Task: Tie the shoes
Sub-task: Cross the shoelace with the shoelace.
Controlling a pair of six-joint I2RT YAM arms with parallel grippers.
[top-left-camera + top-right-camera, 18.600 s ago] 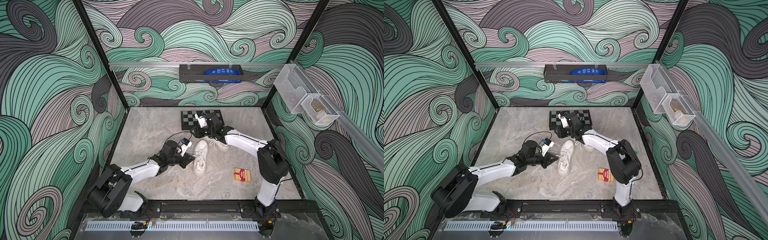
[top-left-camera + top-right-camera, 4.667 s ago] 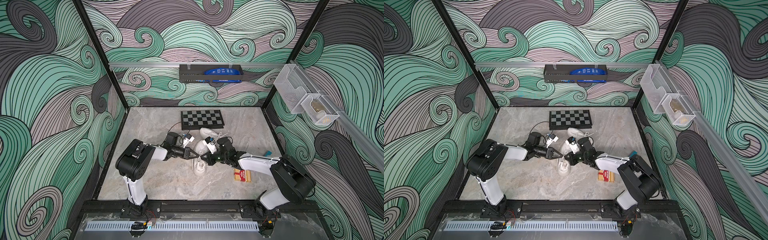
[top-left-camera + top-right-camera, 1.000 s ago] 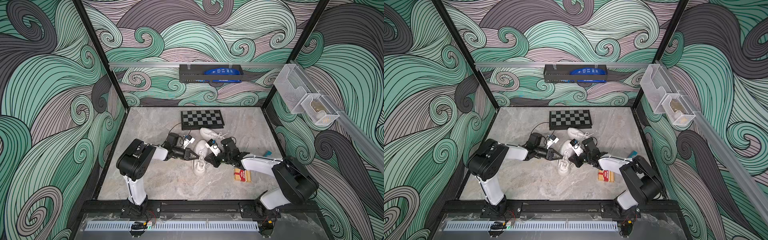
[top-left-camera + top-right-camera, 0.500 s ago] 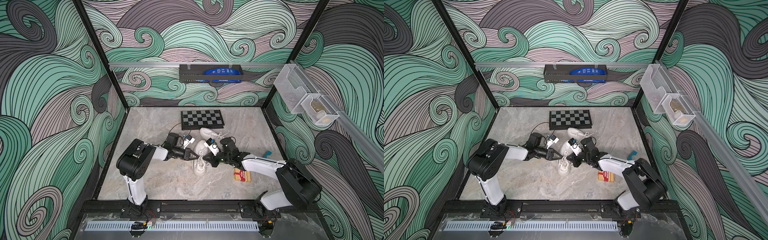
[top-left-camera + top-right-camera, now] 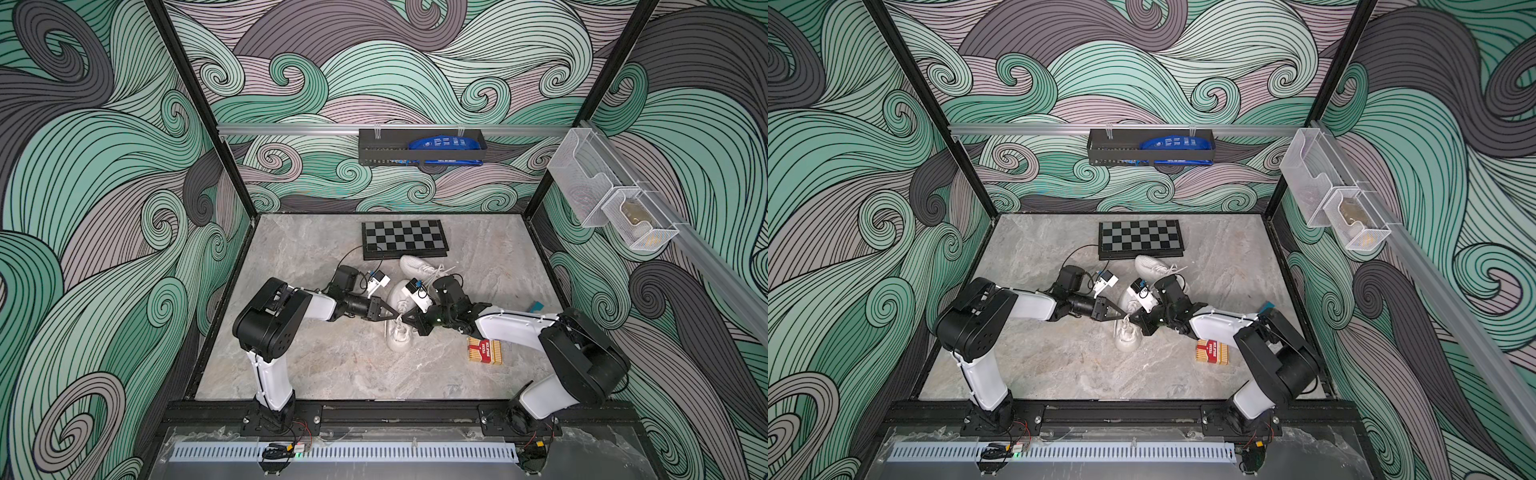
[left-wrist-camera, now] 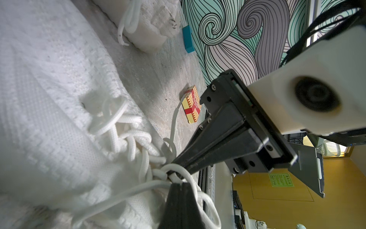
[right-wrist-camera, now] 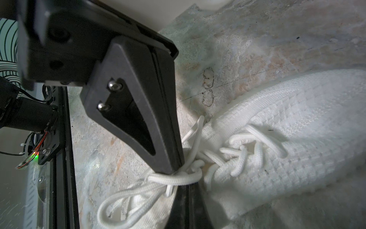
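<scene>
Two white knit shoes are seen on the marbled table [image 5: 332,365], near its middle: the near shoe [image 5: 397,337] is laid lengthwise between the two arms, and the far shoe [image 5: 417,264] is set just in front of the chessboard [image 5: 403,239], apart from the near one. The left gripper [image 5: 395,313] and the right gripper [image 5: 406,320] are brought tip to tip over the laced part of the near shoe, almost touching, in both top views. In the left wrist view the left gripper's jaws are pressed together on a strand of the laces [image 7: 176,177], and the right gripper's jaws are likewise closed on a strand right beside them, where the strands are crossed and tangled over the tongue. In the right wrist view a loop of lace is drawn across between the two tips, and a slack loop is left lying over the shoe's side. A red and yellow box [image 5: 484,351] is placed flat beside the right arm, well apart from the near shoe, and a small blue block [image 5: 536,306] is seen behind that arm, near the right-hand wall.
</scene>
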